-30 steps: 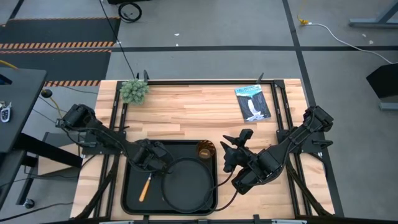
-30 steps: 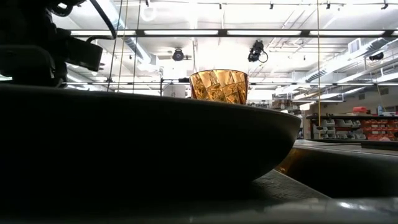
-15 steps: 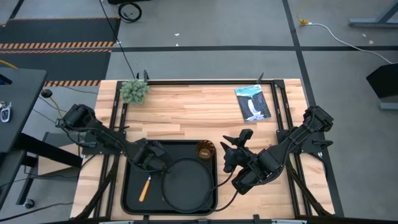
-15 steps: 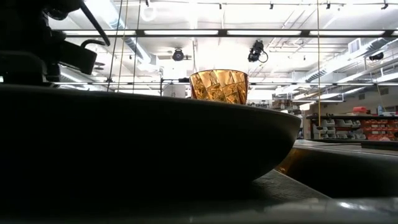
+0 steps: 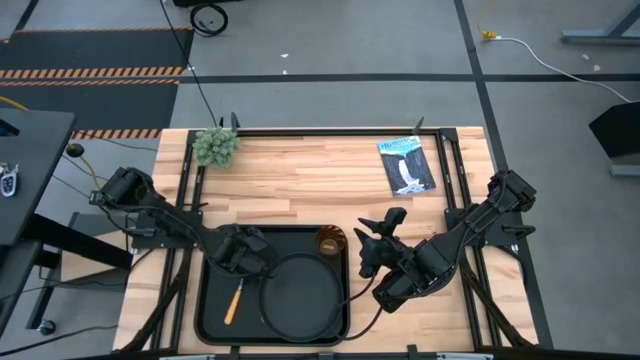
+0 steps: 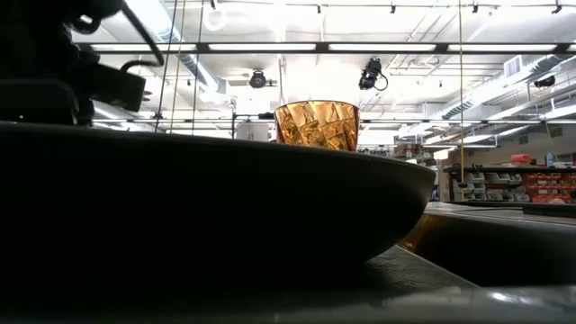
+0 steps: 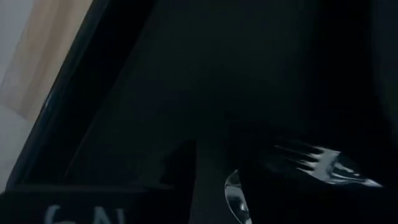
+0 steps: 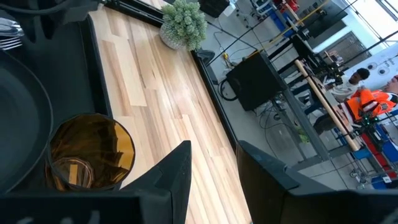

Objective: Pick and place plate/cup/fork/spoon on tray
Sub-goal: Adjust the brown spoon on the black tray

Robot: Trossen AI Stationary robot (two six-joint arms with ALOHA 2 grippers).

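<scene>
Left tool (image 5: 262, 262) sits low over the tray (image 5: 213, 322), centre-left of the high frame, fingers a little apart and clamped on nothing. In the left wrist view the fork (image 7: 323, 163) tines and a sliver of the spoon (image 7: 235, 198) bowl lie on the dark tray floor just past the fingers, free of them. From above, an orange handle shows in the tray's left half, lower left of the tool; can't tell there whether it belongs to fork or spoon.

What changed: against a second ago the left tool's fingers have closed in somewhat and then stopped, and in the low view the dark arm block in the upper left has shifted slightly. My read: the cutlery has been let go and the arm is still working at it, not reaching for anything new.

Right tool (image 5: 372, 245) hangs just right of the tray's upper right corner, fingers apart, nothing held, unchanged from the earlier frames. The cup (image 5: 330, 242) stands upright in that corner, just beside it; the right wrist view shows it amber and free of the fingers. The plate (image 5: 300, 295) lies flat in the tray's right half, same spot as before. Cup, plate, counter (image 5: 300, 180) items all unmoved.

Judgement: all four pieces look to be on the tray, so the task is about done; only adjusting the cutlery and retreat left
</scene>
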